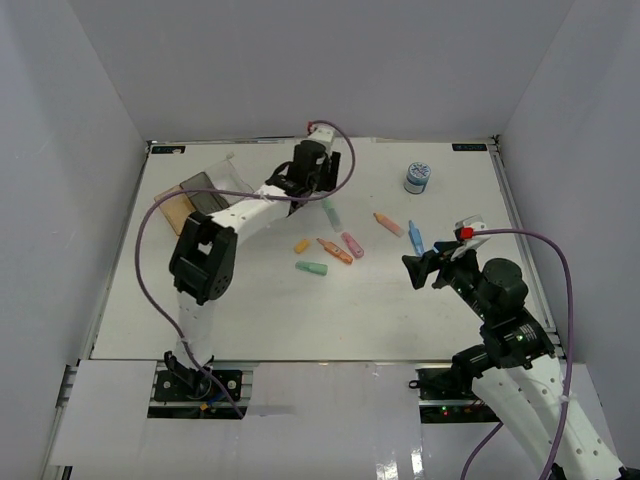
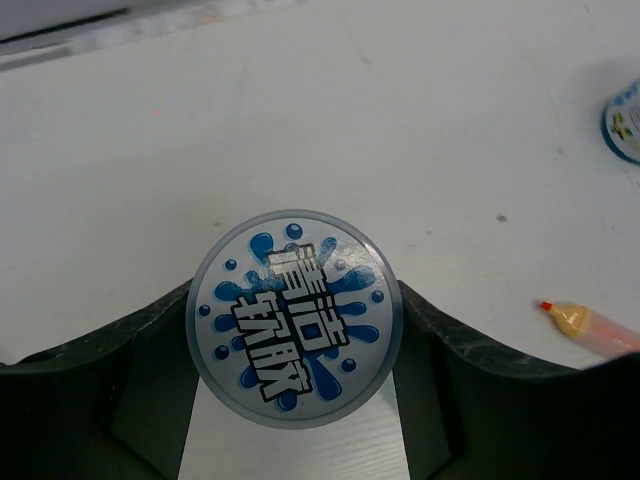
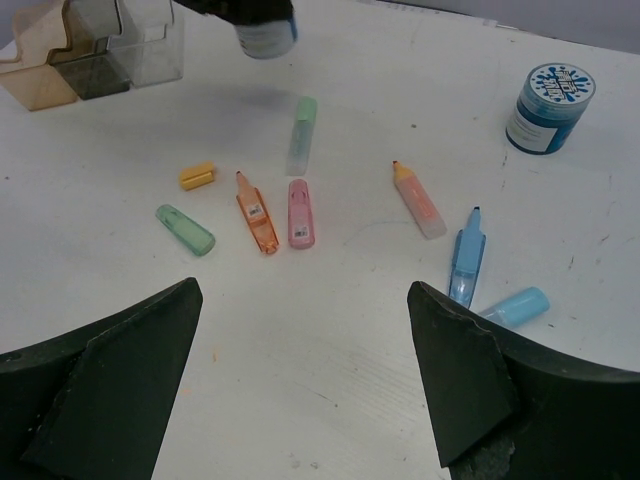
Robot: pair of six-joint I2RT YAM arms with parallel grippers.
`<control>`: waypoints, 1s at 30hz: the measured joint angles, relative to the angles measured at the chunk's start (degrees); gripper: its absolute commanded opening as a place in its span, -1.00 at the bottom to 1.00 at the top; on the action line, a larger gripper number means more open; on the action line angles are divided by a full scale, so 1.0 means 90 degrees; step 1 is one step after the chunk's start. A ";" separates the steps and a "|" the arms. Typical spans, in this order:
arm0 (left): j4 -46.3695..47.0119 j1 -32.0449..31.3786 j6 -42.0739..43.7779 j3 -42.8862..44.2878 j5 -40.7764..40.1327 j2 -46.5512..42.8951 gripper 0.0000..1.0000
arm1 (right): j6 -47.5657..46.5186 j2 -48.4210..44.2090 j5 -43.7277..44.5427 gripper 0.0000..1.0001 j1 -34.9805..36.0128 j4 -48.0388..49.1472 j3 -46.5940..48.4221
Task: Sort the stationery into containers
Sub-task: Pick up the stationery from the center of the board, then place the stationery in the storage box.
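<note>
My left gripper (image 1: 306, 168) is shut on a round blue-and-white patterned roll (image 2: 296, 317) and holds it above the table's far middle, right of the containers (image 1: 200, 195). The containers are joined bins: orange-tan (image 3: 35, 72), smoky grey (image 3: 92, 68) and clear (image 3: 152, 45). A second roll (image 1: 418, 177) stands at the far right. Several markers lie mid-table: pale green (image 3: 302, 135), yellow (image 3: 198, 176), green (image 3: 185, 229), orange (image 3: 257, 212), pink (image 3: 301, 213), peach (image 3: 418, 200), blue (image 3: 466, 258) and light blue (image 3: 515, 307). My right gripper (image 1: 425, 265) is open and empty, near of the blue markers.
Grey walls enclose the table on three sides. The left arm's purple cable (image 1: 150, 235) loops over the table's left side. In the left wrist view the second roll (image 2: 625, 120) shows at the right edge, and the peach marker (image 2: 590, 325) lies to the right.
</note>
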 measured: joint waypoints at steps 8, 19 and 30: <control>-0.0056 0.2001 -0.0614 -0.1741 -0.0901 -0.2518 -0.14 | 0.0002 -0.0185 -0.0148 0.80 0.0005 0.0095 -0.0005; -0.0095 0.3517 -0.1069 -0.3048 -0.1086 -0.3089 -0.14 | 0.0007 -0.0238 -0.0316 0.80 0.0092 0.0219 -0.0126; 0.0466 0.3468 -0.0911 -0.2261 -0.0437 -0.1826 -0.14 | 0.0007 -0.0211 -0.0335 0.80 0.0112 0.0250 -0.0126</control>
